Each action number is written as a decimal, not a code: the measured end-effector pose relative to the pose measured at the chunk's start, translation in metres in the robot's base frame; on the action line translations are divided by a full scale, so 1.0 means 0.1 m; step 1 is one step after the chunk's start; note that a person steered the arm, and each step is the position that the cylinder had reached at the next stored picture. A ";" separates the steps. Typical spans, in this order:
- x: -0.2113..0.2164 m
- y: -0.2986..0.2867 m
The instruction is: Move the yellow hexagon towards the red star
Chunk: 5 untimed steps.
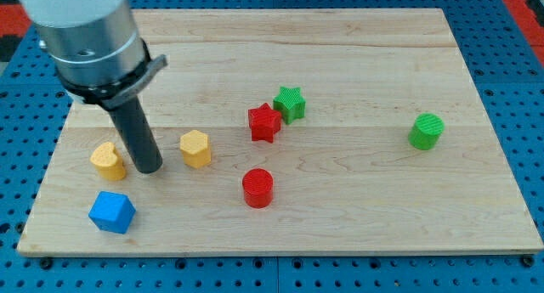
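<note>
Mid-push: my tip (148,167) sits left of the yellow hexagon (195,149) (no jaws here), next shoving it right toward the red star (264,123).

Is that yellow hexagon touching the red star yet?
No. The yellow hexagon sits apart from the red star, bare wood between them; my tip is just left of it.
</note>
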State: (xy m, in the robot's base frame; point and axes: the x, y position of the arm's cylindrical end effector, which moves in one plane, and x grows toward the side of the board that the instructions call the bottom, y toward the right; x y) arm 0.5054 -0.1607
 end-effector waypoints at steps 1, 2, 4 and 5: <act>-0.10 0.22; -0.13 0.36; -0.04 0.68; -0.13 0.37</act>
